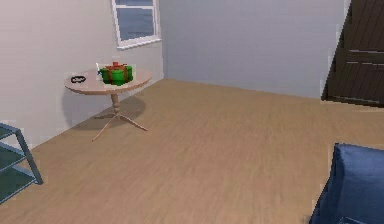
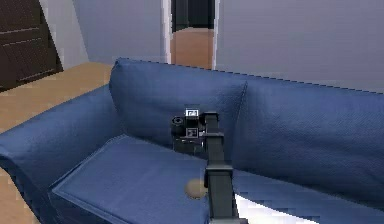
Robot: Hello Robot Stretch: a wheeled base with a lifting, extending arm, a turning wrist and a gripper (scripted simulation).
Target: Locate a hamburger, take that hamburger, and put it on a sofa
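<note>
One shelf unit (image 1: 15,160) is sitting at the forward view's near left. Beyond it, one round table (image 1: 105,88) is standing by the left wall, below one window (image 1: 136,20). The table is carrying two things: one small dark object (image 1: 76,77) and one green-and-red object (image 1: 116,73). Neither is looking like a burger. At the far right one dark door (image 1: 358,60) is standing, and at the near right one corner of the blue sofa (image 1: 355,185) is showing. You can judge from this that the robot is parked alongside its goal.

Turning to the arm side view, you are seeing one doorway (image 2: 192,35) at the far middle. The sofa is running across from left to right. One arm (image 2: 218,175) is reaching out over the seat, probably because that cushion is the drop spot. One gripper (image 2: 183,130) is hanging in front of the backrest. You can tell that it is not grasping anything and has let go.

One small tan blob (image 2: 194,186) is lying on the seat just left of the arm, nearer than the gripper. Its round shape and colour suggest the hamburger, already on the sofa.
</note>
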